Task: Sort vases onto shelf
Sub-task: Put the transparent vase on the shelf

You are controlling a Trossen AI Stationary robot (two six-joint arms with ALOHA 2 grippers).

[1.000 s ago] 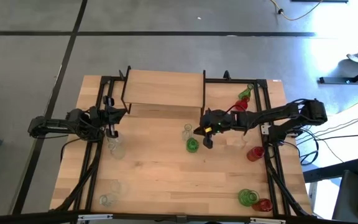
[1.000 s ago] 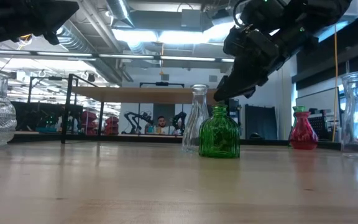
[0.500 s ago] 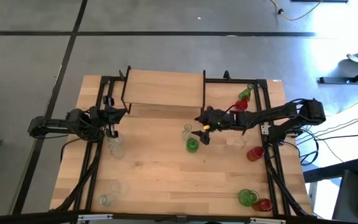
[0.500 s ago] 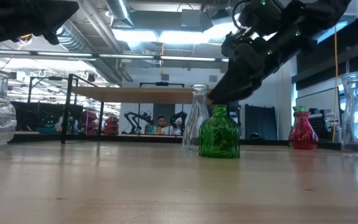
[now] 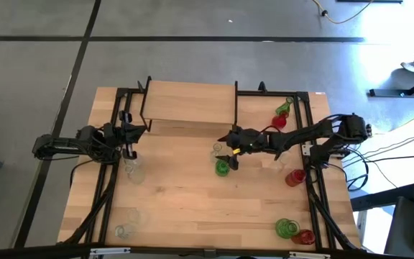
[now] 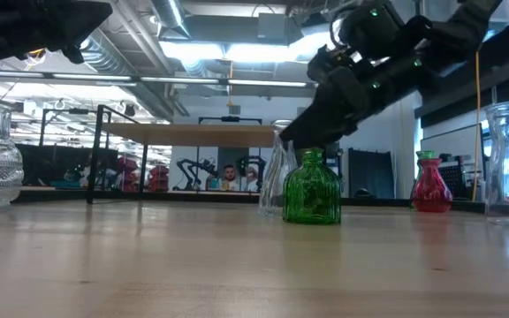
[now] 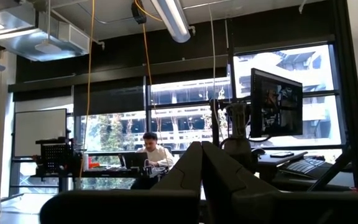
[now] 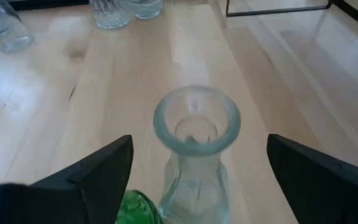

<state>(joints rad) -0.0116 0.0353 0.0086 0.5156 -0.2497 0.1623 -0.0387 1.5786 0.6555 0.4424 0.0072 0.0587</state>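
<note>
Right gripper (image 5: 226, 151) reached out over the middle of the surface (image 5: 185, 194), just in front of the shelf (image 5: 189, 102). Its fingers (image 8: 92, 171) spread wide, released, one on each side of the mouth of a clear vase (image 8: 194, 146), nothing grasped and no contact visible in the right wrist view. That clear vase (image 5: 215, 150) stood upright on the surface, just beside a green vase (image 5: 222, 167), also upright, nearer the front edge. In the low view, the same pair seen side by side, green vase (image 6: 312, 190) in front of clear vase (image 6: 278, 172), with the right gripper (image 6: 312, 132) hanging just above their necks.

Left gripper (image 5: 129, 139) parked at the left side of the surface beside the shelf's left leg, fingers (image 7: 201, 171) clenched together, empty, pointed out toward the room.

Shelf top bare of vases. Other vases scattered on the surface: two clear ones (image 5: 132, 170) near the left gripper, one more clear one (image 5: 126, 224) at the front left, a red and a green one (image 5: 282, 114) toward the back right, a red one (image 5: 294, 177) at the right side, and a green one and a red one (image 5: 293, 232) at the front right. A person seated at a desk (image 7: 149, 152) visible in the room beyond.
</note>
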